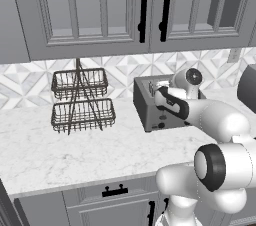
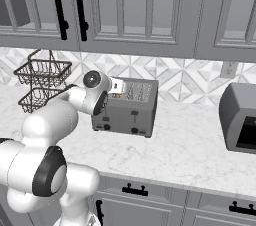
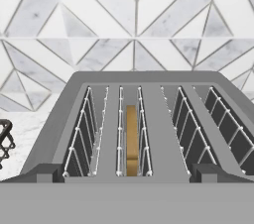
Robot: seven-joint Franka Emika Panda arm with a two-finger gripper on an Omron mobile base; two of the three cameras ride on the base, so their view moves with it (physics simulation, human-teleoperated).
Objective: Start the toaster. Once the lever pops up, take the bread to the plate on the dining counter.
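The grey toaster (image 2: 126, 107) stands on the white marble counter (image 2: 190, 150) against the tiled wall, with a two-tier wire basket rack (image 1: 80, 100) well apart to its left. The tool (image 2: 116, 86) hovers just above the toaster's left end, its jaws spread wide and holding nothing. In the hand view the bread (image 3: 131, 139) sits edge-on — down inside the second slot from the left.

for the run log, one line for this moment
gripper: open, above toaster | boxy grey metal toaster: on counter | tan bread slice: in slot
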